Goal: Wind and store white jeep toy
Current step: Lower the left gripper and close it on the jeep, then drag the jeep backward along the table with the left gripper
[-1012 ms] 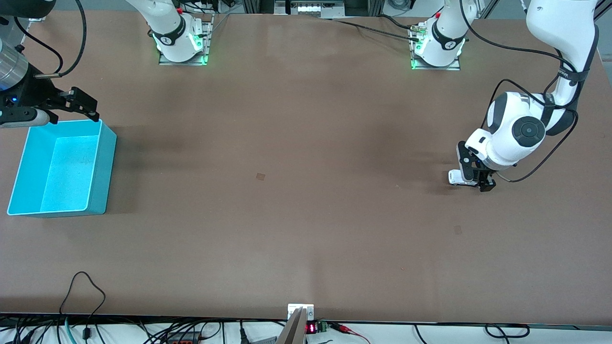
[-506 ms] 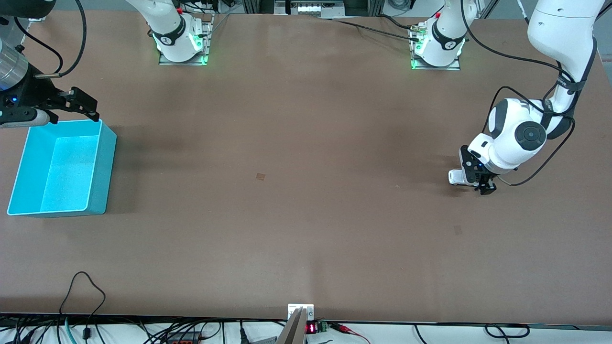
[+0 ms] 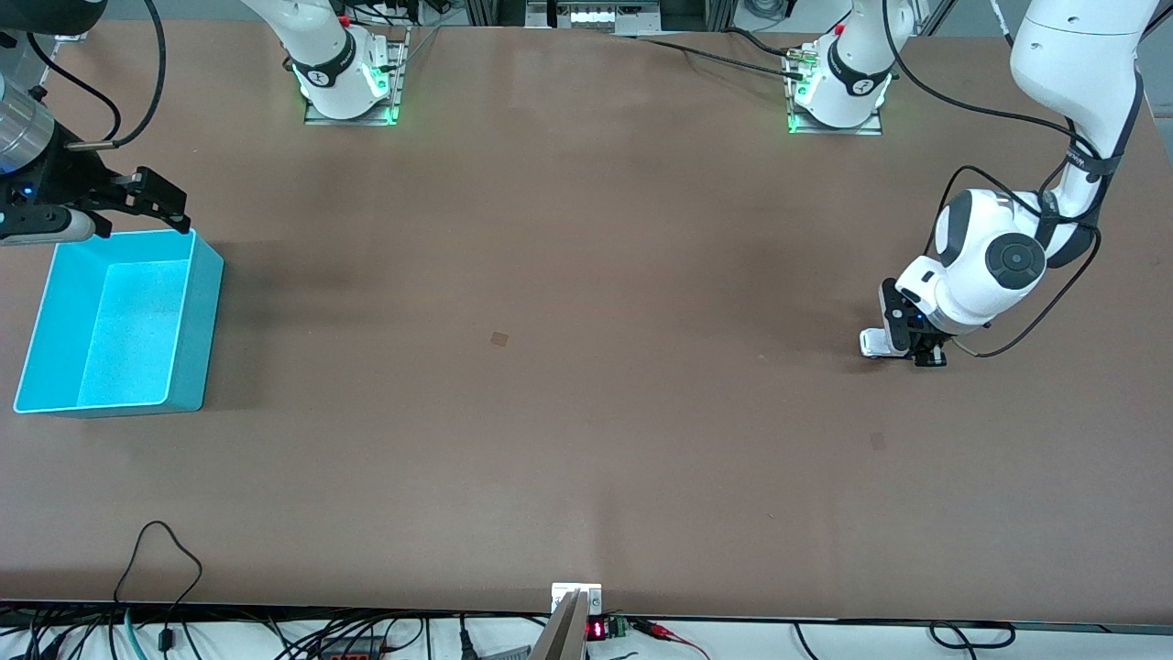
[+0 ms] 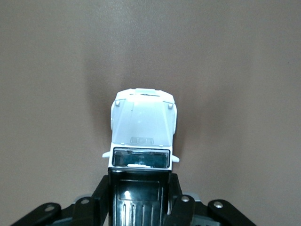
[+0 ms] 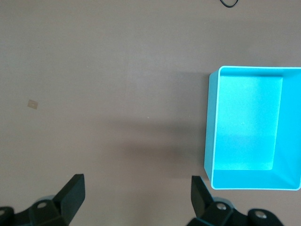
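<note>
The white jeep toy stands on the table toward the left arm's end, its white hood pointing away from the wrist. My left gripper is down at the table with both fingers pressed against the jeep's black rear roof, shut on it. My right gripper hangs open over the table just beside the rim of the cyan bin, with nothing between its fingers.
The empty cyan bin sits at the right arm's end of the table. A small square mark lies on the brown tabletop near the middle. Cables run along the table edge nearest the camera.
My left gripper has dropped slightly and its fingers have closed in on the jeep's rear. The right arm has not moved.
</note>
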